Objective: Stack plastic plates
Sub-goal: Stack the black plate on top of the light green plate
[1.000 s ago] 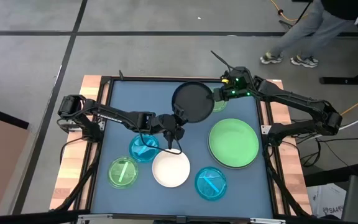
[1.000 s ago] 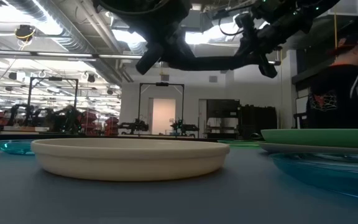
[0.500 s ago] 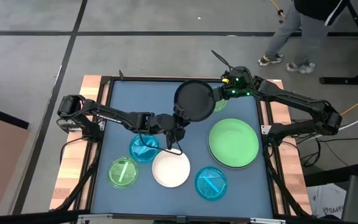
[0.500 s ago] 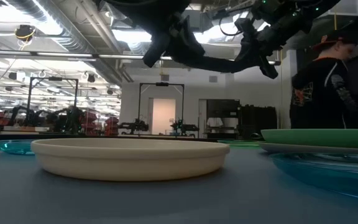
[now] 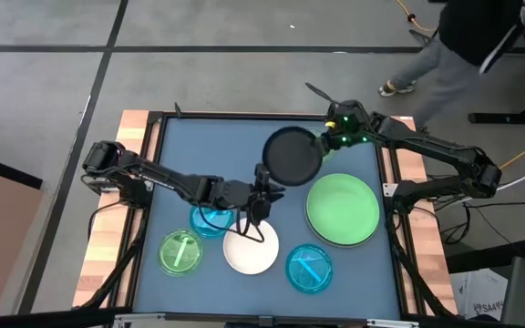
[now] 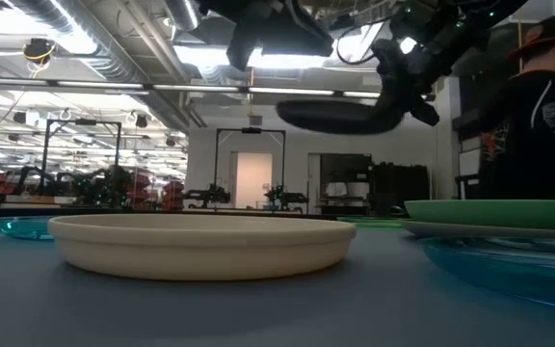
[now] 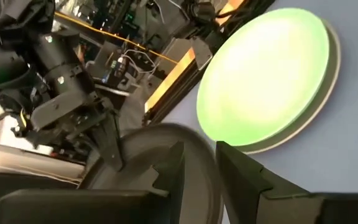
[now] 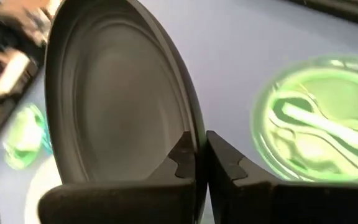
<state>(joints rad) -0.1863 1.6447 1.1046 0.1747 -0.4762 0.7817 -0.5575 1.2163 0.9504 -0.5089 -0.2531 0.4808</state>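
Note:
The black plate (image 5: 292,157) hangs in the air between both grippers, clear of the table in the low view (image 6: 335,114). My left gripper (image 5: 262,179) is part open at its near-left rim and my right gripper (image 5: 324,141) is shut on its far-right rim. The large light green plate (image 5: 343,210) lies on the grey plate (image 7: 277,142) at the table's right. The white plate (image 5: 251,248) rests flat near the front. Two small blue plates (image 5: 211,220) (image 5: 309,267) and a small green plate (image 5: 180,252) lie around it. Another small green plate (image 8: 322,130) lies under my right gripper. My left gripper is letting go of the black plate's rim (image 7: 199,163), coming level from the table's left. The plate is lifted clear. My right gripper pinches the opposite rim (image 8: 194,134) between its fingers (image 8: 225,163), reaching in from the table's far right.
The blue table mat (image 5: 208,155) has bare room at its far left. A raised black frame (image 5: 158,128) borders the mat. A person (image 5: 481,36) walks on the floor beyond the table's far right corner.
My right gripper has carried the black plate a short way toward the table's right and near edge, closer to the large green plate, and it now hangs more level. The person behind the table has walked on.

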